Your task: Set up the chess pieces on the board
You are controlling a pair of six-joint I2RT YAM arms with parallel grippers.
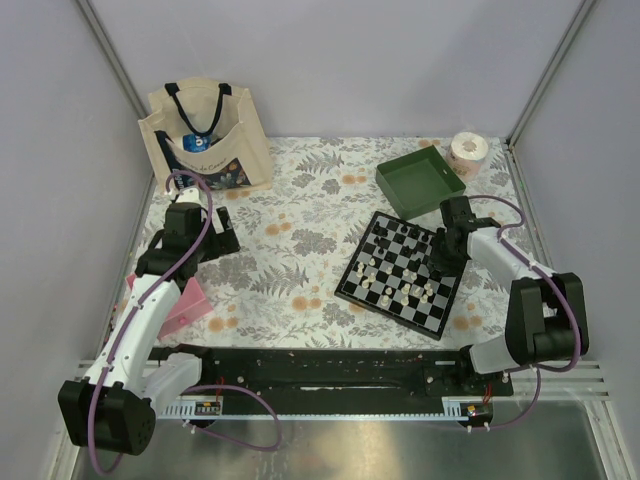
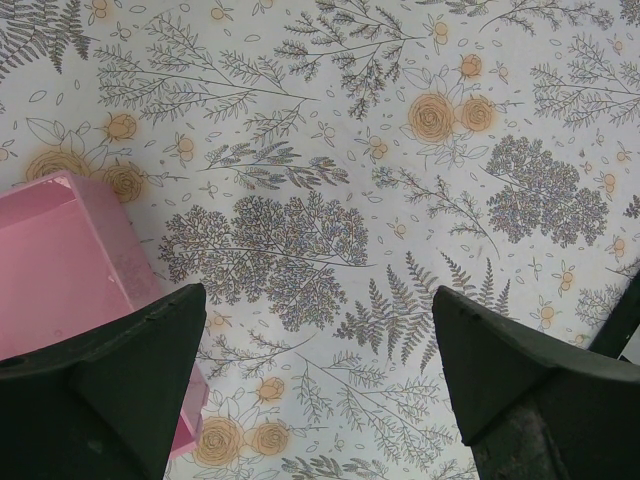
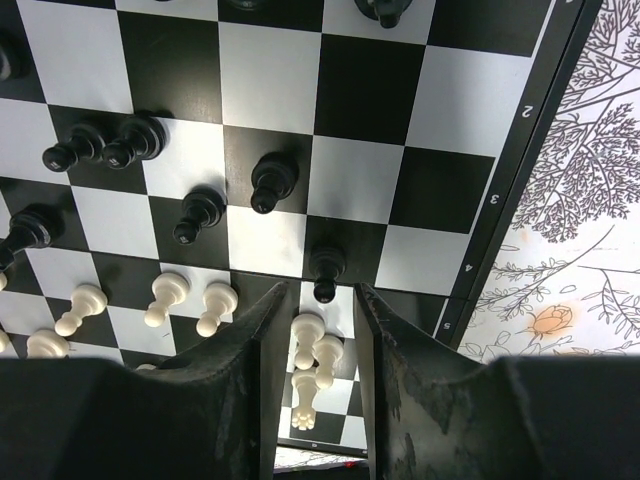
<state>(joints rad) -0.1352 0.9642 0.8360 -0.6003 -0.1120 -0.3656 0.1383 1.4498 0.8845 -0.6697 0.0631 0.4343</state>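
Right gripper [image 3: 318, 293]: over the 3 o'clock edge of the board [image 3: 512, 170], jaws narrowly apart astride a black pawn; whether they pinch it cannot be told. A cluster of cream pieces shows on the board beyond the pawn, between the fingers, with further black pieces [image 3: 272, 182] toward 10 and 11 o'clock. Left gripper [image 2: 318, 298]: released, jaws wide, above the floral cloth [image 2: 330, 150] well apart at the board's 9 o'clock, with a pink box [image 2: 60, 250] at its own 9 o'clock.
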